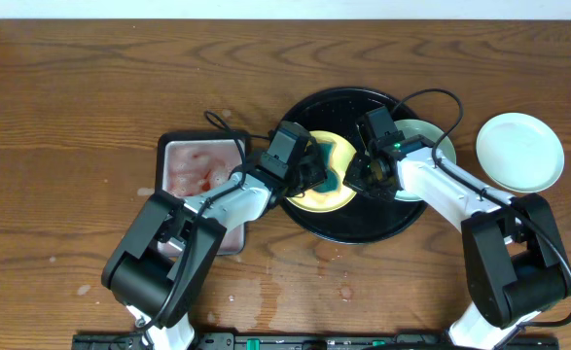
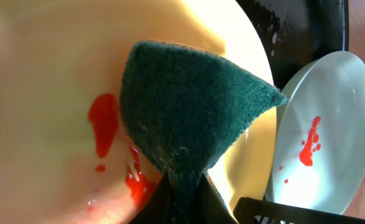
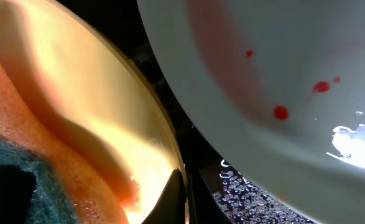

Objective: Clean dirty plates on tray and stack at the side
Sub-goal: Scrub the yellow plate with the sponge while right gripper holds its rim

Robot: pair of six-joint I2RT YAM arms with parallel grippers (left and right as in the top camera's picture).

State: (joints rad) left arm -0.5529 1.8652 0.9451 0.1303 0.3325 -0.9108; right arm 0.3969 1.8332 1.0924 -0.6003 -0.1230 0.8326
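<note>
1. The left gripper (image 1: 314,167) was clamped shut on a folded green sponge (image 2: 188,106), its free edge pressed down onto the yellow plate (image 1: 316,201). That hold looked chosen so the scrubbing face met the red smears (image 2: 104,127) lying at about 7 o'clock from the sponge in the left wrist view.
2. The right gripper (image 3: 178,194) appeared nearly closed, pinching that plate's rim at its 3 o'clock edge. This was probably to stop it sliding under the wiping.
3. The yellow plate sat in the 9 o'clock half of the tray (image 1: 363,226). The dirty mint plate (image 2: 322,124) lay beside it towards 3 o'clock, spotted red, so it was judged unwiped.
4. The clean mint plate (image 1: 519,151) rested on the table (image 1: 71,117) beyond the tray's 3 o'clock side, likely where the stack begins.
5. A rectangular tray (image 1: 161,165) holding pinkish liquid stood at 9 o'clock, near the left arm for wetting the sponge.
</note>
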